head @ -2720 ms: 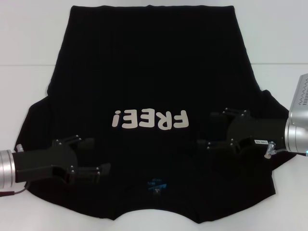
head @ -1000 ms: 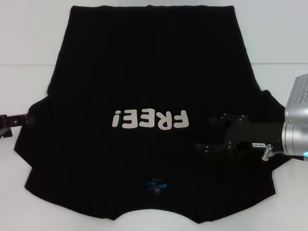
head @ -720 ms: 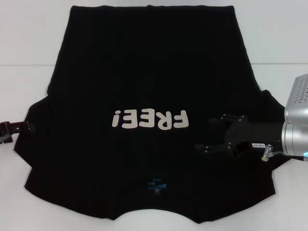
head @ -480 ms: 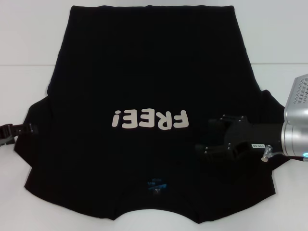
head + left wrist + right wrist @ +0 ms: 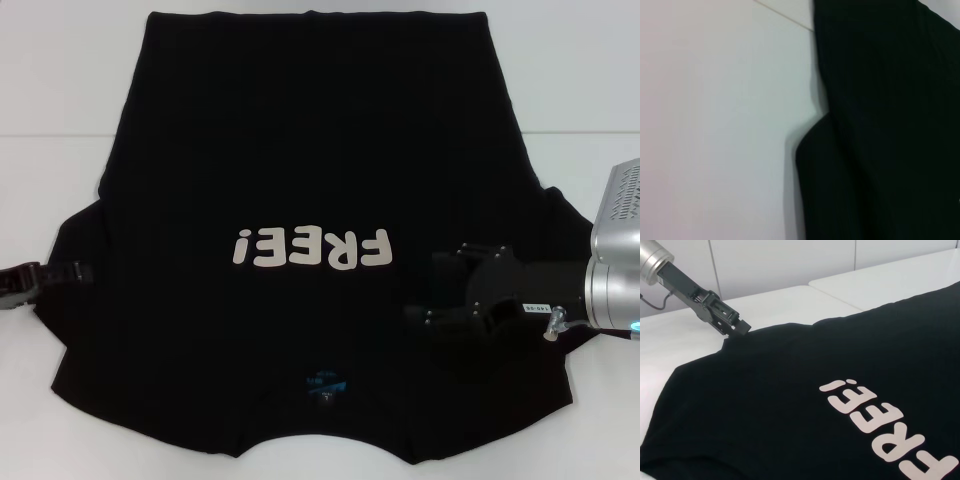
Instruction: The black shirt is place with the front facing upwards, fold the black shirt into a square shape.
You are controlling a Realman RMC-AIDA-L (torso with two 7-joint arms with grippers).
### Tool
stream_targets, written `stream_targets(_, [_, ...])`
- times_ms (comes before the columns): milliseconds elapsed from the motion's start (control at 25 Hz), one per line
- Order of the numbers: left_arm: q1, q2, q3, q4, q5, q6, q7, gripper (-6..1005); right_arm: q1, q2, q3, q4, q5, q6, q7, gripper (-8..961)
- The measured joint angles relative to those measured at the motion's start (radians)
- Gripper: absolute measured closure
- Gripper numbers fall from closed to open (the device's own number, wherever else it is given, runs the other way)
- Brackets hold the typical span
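Note:
The black shirt (image 5: 310, 150) lies flat and face up on the white table (image 5: 60, 100), collar towards me. Its white "FREE!" lettering (image 5: 310, 248) and blue neck label (image 5: 325, 383) show. My left gripper (image 5: 75, 272) is low at the outer edge of the shirt's left sleeve; the right wrist view shows it (image 5: 737, 327) touching that edge. The left wrist view shows the sleeve's edge (image 5: 880, 125) on the table. My right gripper (image 5: 424, 287) is open over the shirt's right shoulder, beside the lettering, holding nothing.
White table surface (image 5: 715, 125) surrounds the shirt on the left, right and far sides. A seam between table panels (image 5: 50, 133) runs across behind the sleeves. The collar edge lies close to the table's near edge.
My left gripper left the shirt's near-left part, went out past the left sleeve, then crept back right to the sleeve's edge. My right gripper sank slightly nearer on the right shoulder.

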Motion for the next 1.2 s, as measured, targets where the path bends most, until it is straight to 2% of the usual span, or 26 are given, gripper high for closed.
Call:
stream_targets(360, [0.001,-0.014,0.001,0.015,0.004,0.001,0.054,215,-0.004,0.0,0.0,-0.008,0.0,-0.002,0.001,13])
stream_targets(520, [0.003,-0.022,0.001,0.032,0.004,-0.004,0.055,312,-0.004,0.0,0.0,-0.009,0.002,-0.007,0.001,18])
stream_targets(760, [0.001,-0.023,0.01,0.033,0.005,-0.011,0.058,457,-0.005,0.0,0.0,-0.01,0.004,-0.012,0.001,25])
stream_targets(1000, [0.002,-0.029,0.051,0.035,0.006,-0.036,0.051,697,-0.005,0.0,0.0,-0.01,0.006,-0.013,0.001,26])
stream_targets(1200, [0.006,-0.036,0.053,0.055,0.006,-0.038,0.051,902,-0.005,0.0,0.0,-0.01,0.006,-0.013,0.002,26])
